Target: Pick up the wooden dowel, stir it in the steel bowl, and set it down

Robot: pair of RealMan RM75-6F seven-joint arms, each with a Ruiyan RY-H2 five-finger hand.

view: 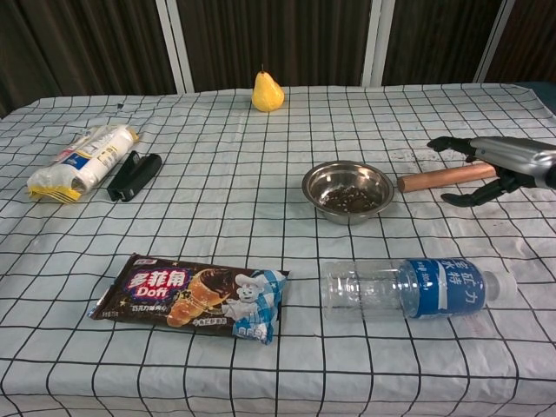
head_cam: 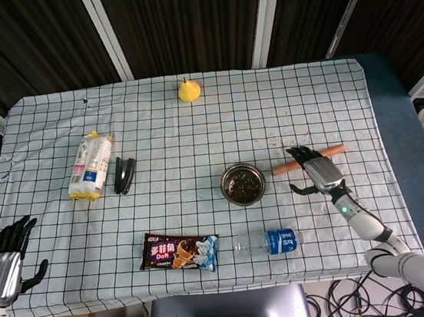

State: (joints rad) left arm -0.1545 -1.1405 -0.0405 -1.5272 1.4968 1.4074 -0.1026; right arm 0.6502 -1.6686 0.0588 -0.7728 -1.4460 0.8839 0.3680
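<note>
The wooden dowel [head_cam: 284,167] [view: 443,177] lies flat on the checked cloth just right of the steel bowl [head_cam: 243,184] [view: 347,190], which holds dark bits. My right hand [head_cam: 318,170] [view: 499,165] hovers over the dowel's right end with its fingers spread and nothing in its grip. My left hand [head_cam: 4,257] hovers over the table's front left corner, fingers apart and empty; the chest view does not show it.
A plastic water bottle [head_cam: 269,241] [view: 413,287] lies in front of the bowl, a brown snack pack [head_cam: 179,252] [view: 193,296] to its left. A pear [head_cam: 189,90] stands at the back. A yellow packet [head_cam: 89,167] and a black stapler-like object [head_cam: 124,175] lie at the left.
</note>
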